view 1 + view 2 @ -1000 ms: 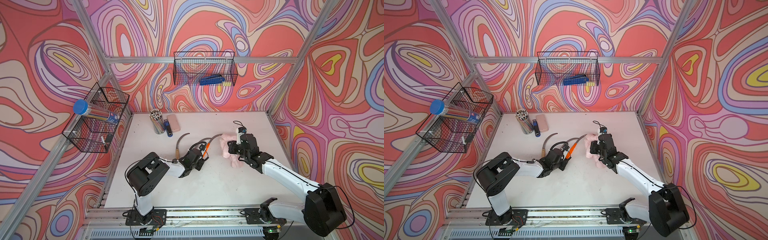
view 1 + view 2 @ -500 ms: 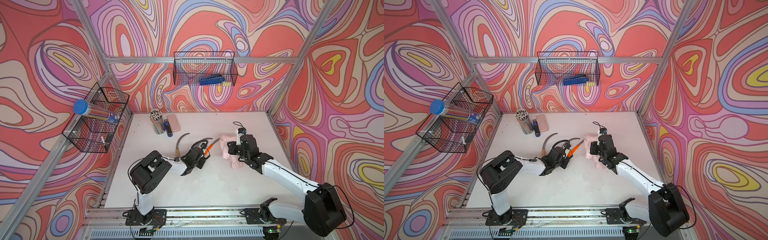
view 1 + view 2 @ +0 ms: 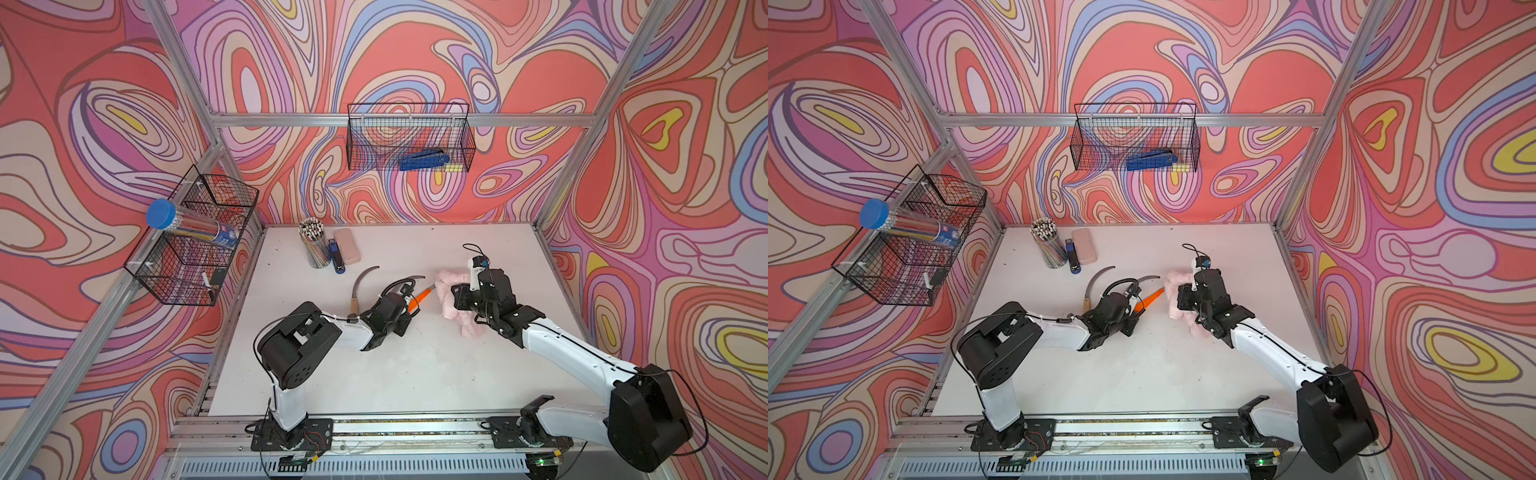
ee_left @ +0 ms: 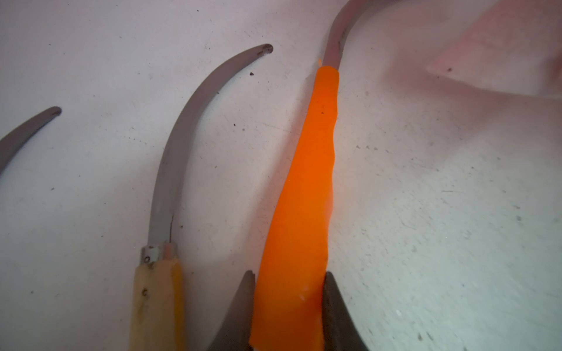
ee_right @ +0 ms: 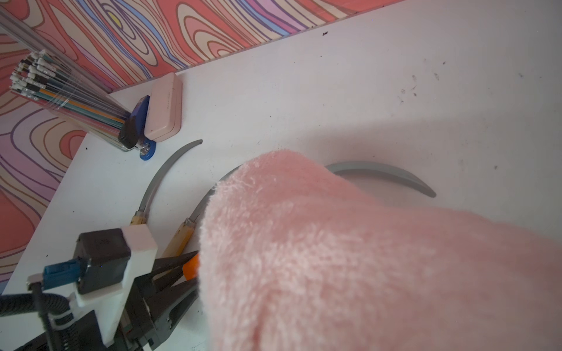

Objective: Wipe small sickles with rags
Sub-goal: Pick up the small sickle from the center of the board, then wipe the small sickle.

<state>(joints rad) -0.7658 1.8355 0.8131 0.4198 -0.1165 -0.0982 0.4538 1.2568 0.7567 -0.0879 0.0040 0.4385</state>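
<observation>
Left wall: side wire basket (image 3: pixel 195 249) holding a blue-capped tube (image 3: pixel 189 224), cap end sticking out over the rim. Far left of the table (image 3: pixel 415 374): pencil cup (image 3: pixel 313 247), blue stapler (image 3: pixel 336 259) and smooth pink case (image 3: pixel 347 246), all just beside each other. Back wall: back wire basket (image 3: pixel 409 137) with a blue tool (image 3: pixel 424 160) in it.

Mid-table there are three sickles side by side, handles toward the near edge, blades curving far and right.
- Left wooden-handled sickle (image 3: pixel 360 286) lies free, nothing touching it.
- Middle wooden-handled sickle (image 4: pixel 173 170) lies flat just beside the orange one. In both top views only its blade end shows past the left arm.
- Orange-handled sickle (image 4: pixel 301 197) is rightmost, handle angled toward the rag.

Left gripper (image 4: pixel 289 291): jaws closed tight on the near end of the orange handle, one finger pressed against each side. Can't tell whether that sickle is lifted or flat on the table.

Right of that, at right-centre of the table, the pink fluffy rag (image 5: pixel 349 258) is bunched in the right gripper (image 3: pixel 461 297). The fingers are buried in the cloth and not visible. The gripper is clamped shut with the rag hanging from it. The rag drapes over the middle of the orange sickle's blade, and the blade tip sticks out beyond the cloth. Cloth-to-blade contact: can't tell.
</observation>
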